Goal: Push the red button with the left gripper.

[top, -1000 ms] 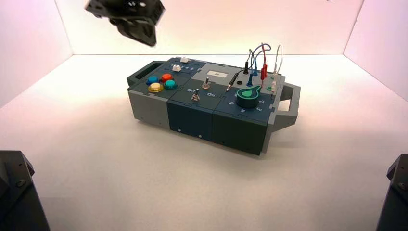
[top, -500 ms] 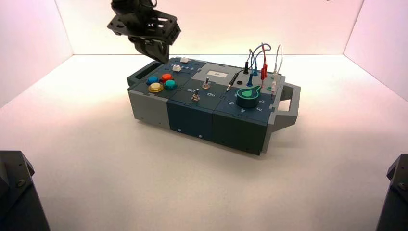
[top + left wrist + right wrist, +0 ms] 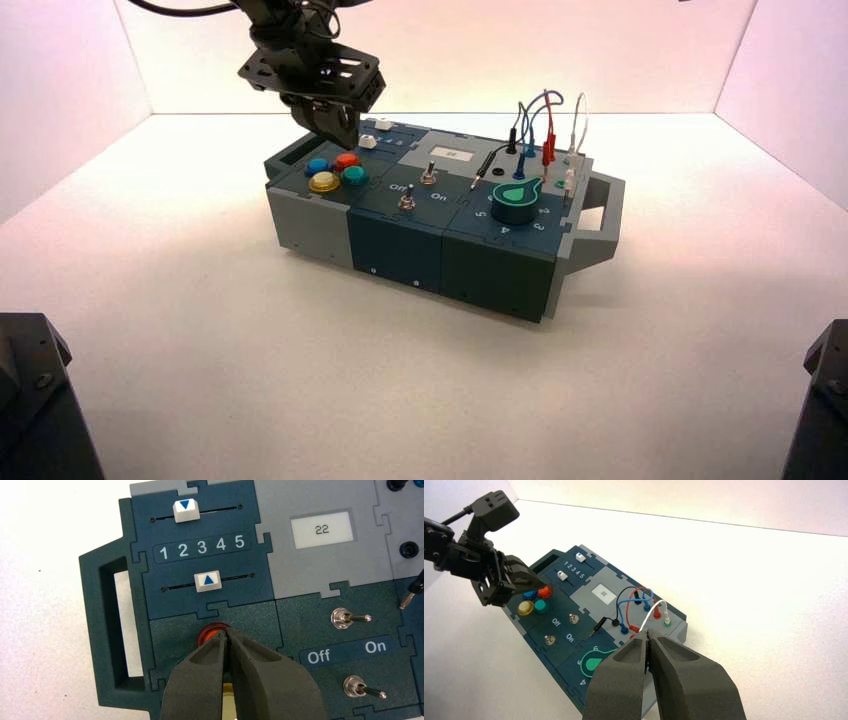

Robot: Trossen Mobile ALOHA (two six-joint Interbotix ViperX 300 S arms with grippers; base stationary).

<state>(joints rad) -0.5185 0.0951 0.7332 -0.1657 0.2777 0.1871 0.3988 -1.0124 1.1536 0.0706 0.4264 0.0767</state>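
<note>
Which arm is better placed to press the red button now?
The left. Its closed tool hovers right by the red button, at the box's left end. The right tool waits beyond the opposite end, past the wires.

Pale, pink-tinged walls (image 3: 440, 60) enclosed my workspace on three sides, and bright light washed over the smooth, whitish surface (image 3: 250, 370) below.

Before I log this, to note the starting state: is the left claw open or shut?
Shut: the left wrist view shows the left claw's fingers meeting, beside the red button.
</note>
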